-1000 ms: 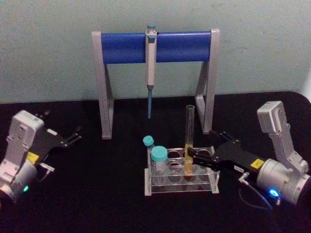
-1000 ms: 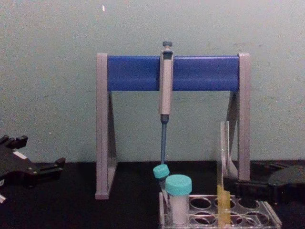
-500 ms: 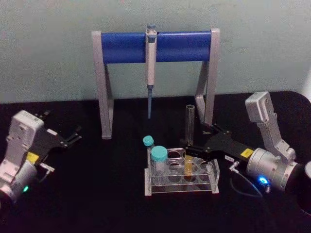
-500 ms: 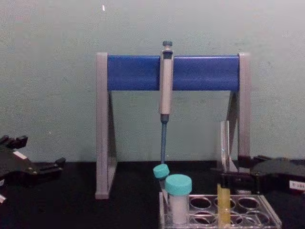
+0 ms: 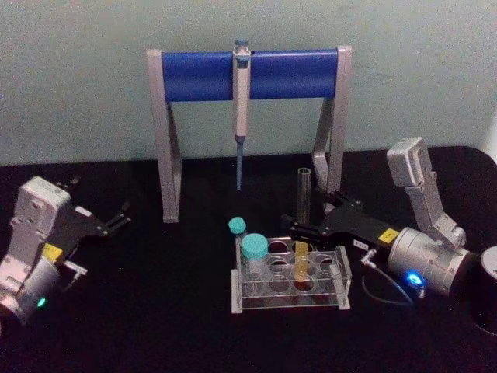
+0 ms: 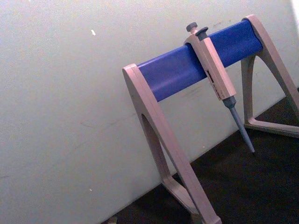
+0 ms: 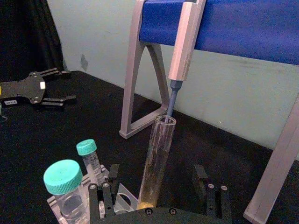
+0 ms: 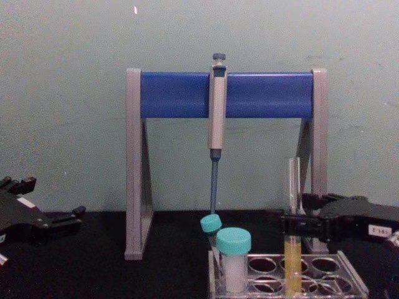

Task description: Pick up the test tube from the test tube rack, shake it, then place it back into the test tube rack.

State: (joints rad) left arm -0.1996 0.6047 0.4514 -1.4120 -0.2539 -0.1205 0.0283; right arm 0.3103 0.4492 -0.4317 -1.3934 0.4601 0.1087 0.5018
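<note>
The test tube (image 5: 302, 210) stands upright in the clear test tube rack (image 5: 342, 280), with yellow-orange liquid in its lower part. My right gripper (image 5: 297, 227) is open and straddles the tube at mid-height, just above the rack. In the right wrist view the test tube (image 7: 158, 163) rises between the two fingers (image 7: 100, 200) with a gap on each side. The chest view shows the right gripper (image 8: 292, 224) level with the test tube (image 8: 292, 187), above the test tube rack (image 8: 349, 283). My left gripper (image 5: 120, 216) rests open at the far left of the table.
A grey-legged stand with a blue crossbar (image 5: 248, 74) stands behind the rack, with a pipette (image 5: 241, 109) hanging from it. A wide teal-capped tube (image 5: 254, 256) and a slim teal-capped tube (image 5: 238, 231) sit in the rack's left side. A black part of my right arm shows at the right edge.
My right gripper has risen from rack level to the tube's mid-height and pulled slightly toward the back. The tube has stayed in the rack. The left arm has not moved.
</note>
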